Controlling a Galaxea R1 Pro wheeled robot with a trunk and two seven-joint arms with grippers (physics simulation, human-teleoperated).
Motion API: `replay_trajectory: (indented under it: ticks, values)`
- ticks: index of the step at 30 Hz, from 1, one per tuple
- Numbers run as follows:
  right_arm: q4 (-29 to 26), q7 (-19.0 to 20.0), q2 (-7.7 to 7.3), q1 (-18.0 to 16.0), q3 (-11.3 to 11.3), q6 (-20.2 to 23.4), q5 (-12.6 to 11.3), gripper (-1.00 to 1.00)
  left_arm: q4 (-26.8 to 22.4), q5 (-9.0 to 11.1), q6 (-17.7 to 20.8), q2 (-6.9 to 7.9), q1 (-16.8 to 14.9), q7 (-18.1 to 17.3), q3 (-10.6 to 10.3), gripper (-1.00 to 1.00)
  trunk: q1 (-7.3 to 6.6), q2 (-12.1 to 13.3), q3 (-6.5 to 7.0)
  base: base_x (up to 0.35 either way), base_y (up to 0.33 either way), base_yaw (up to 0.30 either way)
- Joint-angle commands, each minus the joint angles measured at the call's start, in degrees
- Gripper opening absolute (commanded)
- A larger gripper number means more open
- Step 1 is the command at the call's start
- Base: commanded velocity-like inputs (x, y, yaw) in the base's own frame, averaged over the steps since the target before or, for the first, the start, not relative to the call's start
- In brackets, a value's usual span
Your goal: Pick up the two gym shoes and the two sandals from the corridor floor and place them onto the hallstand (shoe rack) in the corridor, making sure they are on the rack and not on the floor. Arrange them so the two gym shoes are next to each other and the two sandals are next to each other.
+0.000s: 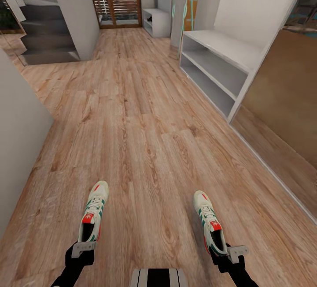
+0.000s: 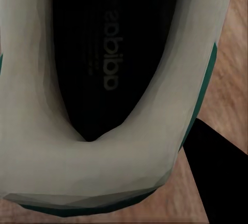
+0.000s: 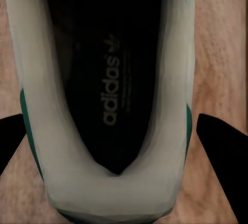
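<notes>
Left end effector [image 1: 83, 248]: clamped on left gym shoe [image 1: 93, 213] at its heel.
Right end effector [image 1: 229, 251]: clamped on right gym shoe [image 1: 210, 223] at its heel.
Hallstand [image 1: 155, 16]: far end, right.
Corridor floor [image 1: 141, 137]: beneath both shoes.

gym shoes [image 1: 93, 212] white, green stripes, red tongues | floor [image 1: 145, 124] brown wood-grain

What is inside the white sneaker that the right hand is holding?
Inside the white lace-up sneaker with green stripes held by the right hand, a black insole printed "adidas" with a trefoil logo is visible. Further in, toward the toe, it is too dark to see anything.
</notes>
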Motion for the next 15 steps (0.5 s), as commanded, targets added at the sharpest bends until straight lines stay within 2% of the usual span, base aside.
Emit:
replay_trajectory:
  ticks: [1, 4, 9, 15]
  values:
    - [0.1, 0.3, 0.01, 0.0, -0.5, -0.2, 0.4, -1.00, 0.9, 0.3, -0.1, 0.01, 0.0, -0.5, 0.3, -1.00, -0.03, 0.0, 0.28, 0.000, 0.000, 0.000]
    - [0.5, 0.3, 0.01, 0.0, -0.5, -0.2, 0.4, -1.00, 2.6, 0.4, -1.2, 0.16, 0.0, -0.5, 0.3, -1.00, -0.11, 0.0, 1.22, 0.000, 0.000, 0.000]
    - [1.1, 0.3, 0.01, 0.0, -0.5, -0.2, 0.4, -1.00, 7.6, 0.6, -5.9, 0.25, 0.0, 1.4, 0.3, -1.00, -0.24, 0.1, 2.77, 0.000, 0.000, 0.000]
    - [1.3, 0.3, 0.01, 0.0, -0.5, -0.2, 0.4, -1.00, 9.8, 0.6, -7.6, 0.14, 0.0, 3.1, 0.3, -1.00, -0.39, 0.2, 4.64, 0.000, 0.000, 0.000]
